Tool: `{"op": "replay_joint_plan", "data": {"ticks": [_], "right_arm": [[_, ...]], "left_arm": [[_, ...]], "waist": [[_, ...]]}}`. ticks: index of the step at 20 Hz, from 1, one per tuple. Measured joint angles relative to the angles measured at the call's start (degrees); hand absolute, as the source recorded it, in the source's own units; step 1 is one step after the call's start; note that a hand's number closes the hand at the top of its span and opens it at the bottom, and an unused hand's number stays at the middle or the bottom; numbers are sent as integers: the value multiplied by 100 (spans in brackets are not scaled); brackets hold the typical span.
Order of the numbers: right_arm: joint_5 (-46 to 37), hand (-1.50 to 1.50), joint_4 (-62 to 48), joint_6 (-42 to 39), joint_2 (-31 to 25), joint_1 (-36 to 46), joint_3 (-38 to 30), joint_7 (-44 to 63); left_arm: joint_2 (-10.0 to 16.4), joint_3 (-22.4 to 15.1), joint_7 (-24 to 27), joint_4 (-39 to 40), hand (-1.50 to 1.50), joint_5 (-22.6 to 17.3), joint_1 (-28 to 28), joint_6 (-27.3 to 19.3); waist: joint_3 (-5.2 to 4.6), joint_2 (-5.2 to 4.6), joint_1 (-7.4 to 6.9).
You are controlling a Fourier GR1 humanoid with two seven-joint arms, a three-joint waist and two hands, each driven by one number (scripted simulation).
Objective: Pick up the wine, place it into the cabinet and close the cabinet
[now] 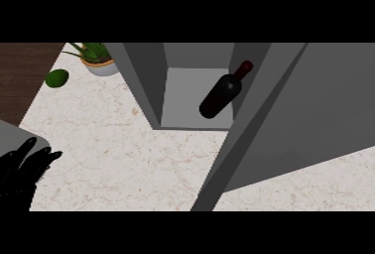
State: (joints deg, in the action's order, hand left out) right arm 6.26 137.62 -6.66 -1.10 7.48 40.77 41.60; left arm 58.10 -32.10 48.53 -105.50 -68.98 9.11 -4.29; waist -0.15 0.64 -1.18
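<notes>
A dark wine bottle (220, 94) with a red cap stands inside the grey cabinet (192, 101), at the right of its floor, close to the door. The cabinet door (293, 114) swings out toward me and fills the right of the head view. My left hand (22, 166) rests open at the lower left edge, fingers up, far from the cabinet. No right hand shows; nothing holds the bottle.
A potted plant (96, 58) stands at the back left of the pale marble counter (124, 158), with a green lime-like fruit (57, 78) to its left by the counter's edge. A dark wooden floor (18, 74) lies beyond the left edge.
</notes>
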Motion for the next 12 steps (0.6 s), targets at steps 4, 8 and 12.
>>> {"op": "replay_joint_plan", "data": {"ticks": [4, 8, 12], "right_arm": [[-432, 150, -270, 742, -46, 509, 597, 6], [-538, 150, -279, 1450, -438, 1034, 773, -49], [-646, 150, -309, 2151, -691, 1435, 880, -233]], "left_arm": [[353, 355, 104, 82, -150, -215, 451, 419], [599, 641, 256, 202, -150, -325, 822, 800], [790, 872, 373, 431, -150, -352, 1084, 1198]], "waist": [[-5, 12, -76], [-10, 15, -135], [-14, 10, -185]]}}
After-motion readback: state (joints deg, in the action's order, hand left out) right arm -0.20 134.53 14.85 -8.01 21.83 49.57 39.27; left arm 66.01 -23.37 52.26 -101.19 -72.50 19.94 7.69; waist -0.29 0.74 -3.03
